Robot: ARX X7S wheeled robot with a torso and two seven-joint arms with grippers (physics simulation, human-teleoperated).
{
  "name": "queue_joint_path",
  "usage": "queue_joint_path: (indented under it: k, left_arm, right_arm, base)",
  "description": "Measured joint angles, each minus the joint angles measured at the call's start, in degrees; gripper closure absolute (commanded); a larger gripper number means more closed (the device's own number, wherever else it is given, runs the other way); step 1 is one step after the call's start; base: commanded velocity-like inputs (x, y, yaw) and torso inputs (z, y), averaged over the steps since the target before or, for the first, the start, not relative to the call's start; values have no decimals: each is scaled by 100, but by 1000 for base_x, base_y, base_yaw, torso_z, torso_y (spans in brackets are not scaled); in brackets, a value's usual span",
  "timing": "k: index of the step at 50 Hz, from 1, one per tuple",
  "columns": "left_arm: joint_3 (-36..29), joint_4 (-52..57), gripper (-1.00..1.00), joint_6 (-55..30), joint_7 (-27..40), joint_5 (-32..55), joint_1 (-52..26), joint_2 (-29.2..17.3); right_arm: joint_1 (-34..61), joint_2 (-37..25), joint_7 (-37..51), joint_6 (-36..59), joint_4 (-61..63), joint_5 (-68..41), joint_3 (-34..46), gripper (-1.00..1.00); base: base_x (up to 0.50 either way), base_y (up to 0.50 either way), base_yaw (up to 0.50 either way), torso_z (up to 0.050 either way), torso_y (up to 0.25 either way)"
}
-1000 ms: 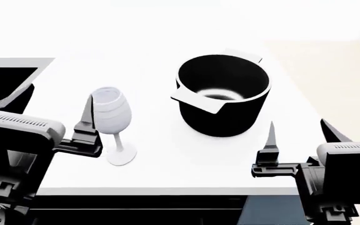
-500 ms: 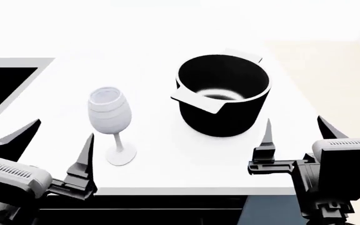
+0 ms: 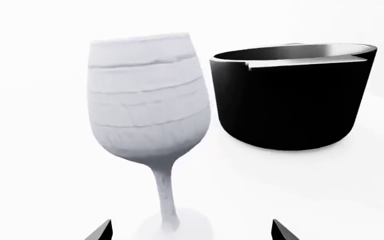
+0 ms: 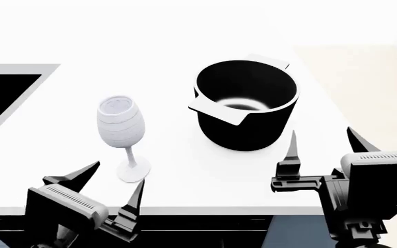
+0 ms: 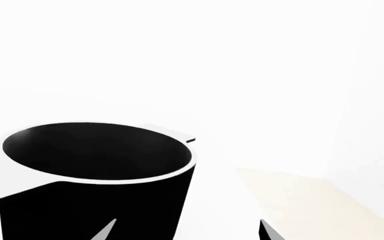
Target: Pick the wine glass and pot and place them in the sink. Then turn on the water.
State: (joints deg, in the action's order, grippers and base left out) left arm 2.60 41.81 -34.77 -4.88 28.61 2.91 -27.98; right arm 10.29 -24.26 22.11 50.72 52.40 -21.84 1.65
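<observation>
On the white worktop (image 4: 184, 170) the wine glass (image 4: 121, 126) stands upright, left of the pot (image 4: 247, 103). Both grippers, left (image 4: 109, 186) and right (image 4: 322, 144), hold their jaws open and empty. A clumsy approach could tip the top-heavy glass.

left claw (image 4: 109, 183) moved in from counter's near edge toward wine glass's stem, fingers spread

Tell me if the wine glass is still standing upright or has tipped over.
Upright. The wine glass stands on its round foot on the white counter, stem vertical, beside the pot; neither hand touches it.
</observation>
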Motion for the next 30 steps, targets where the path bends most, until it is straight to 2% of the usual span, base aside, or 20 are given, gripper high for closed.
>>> queue_joint_path:
  k: [30]
  left_arm:
    - [-580, -884, -100, -442, 193, -163, -1275, 324]
  right_arm:
    - [-279, -24, -2, -371, -118, -11, -58, -100]
  base:
    - [0, 0, 0, 0, 0]
